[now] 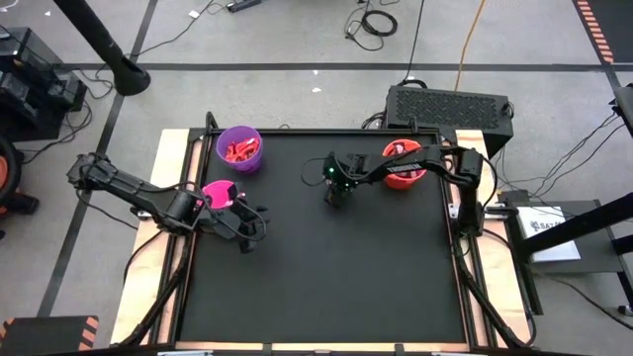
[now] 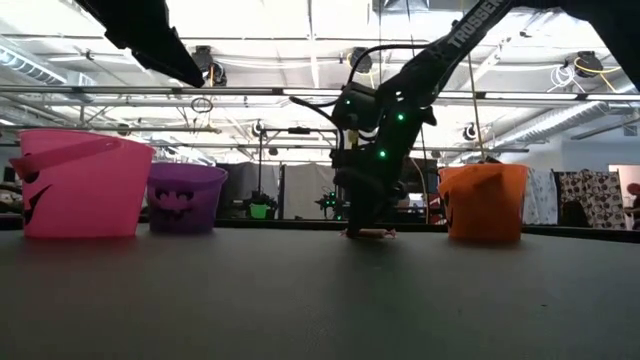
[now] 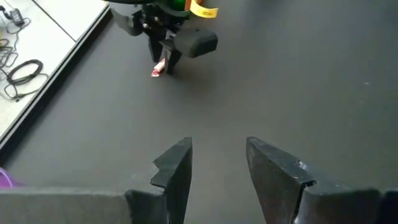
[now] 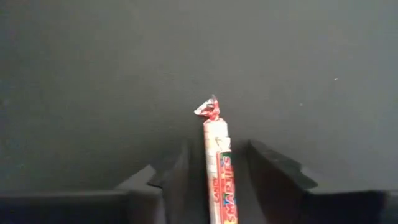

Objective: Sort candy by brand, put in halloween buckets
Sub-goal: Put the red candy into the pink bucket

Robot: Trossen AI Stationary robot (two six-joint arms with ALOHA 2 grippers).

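A thin pinkish-white candy stick (image 4: 217, 177) with a twisted wrapper end lies flat on the black table near its middle; it also shows in the left wrist view (image 3: 158, 68) and the low view (image 2: 368, 233). My right gripper (image 1: 337, 198) is lowered to the table, open, with one finger on each side of the stick and a small gap on both sides (image 4: 217, 149). My left gripper (image 1: 252, 235) hovers open above the table (image 3: 217, 162), beside the magenta-pink bucket (image 1: 220, 194). The purple bucket (image 1: 239, 148) holds red candies. The orange bucket (image 1: 404, 163) stands behind my right arm.
All three buckets stand along the table's far part: purple and pink at the left (image 2: 187, 198) (image 2: 80, 185), orange at the right (image 2: 483, 200). The table's raised frame (image 1: 465, 247) runs around the black mat. Cables and equipment lie on the floor beyond.
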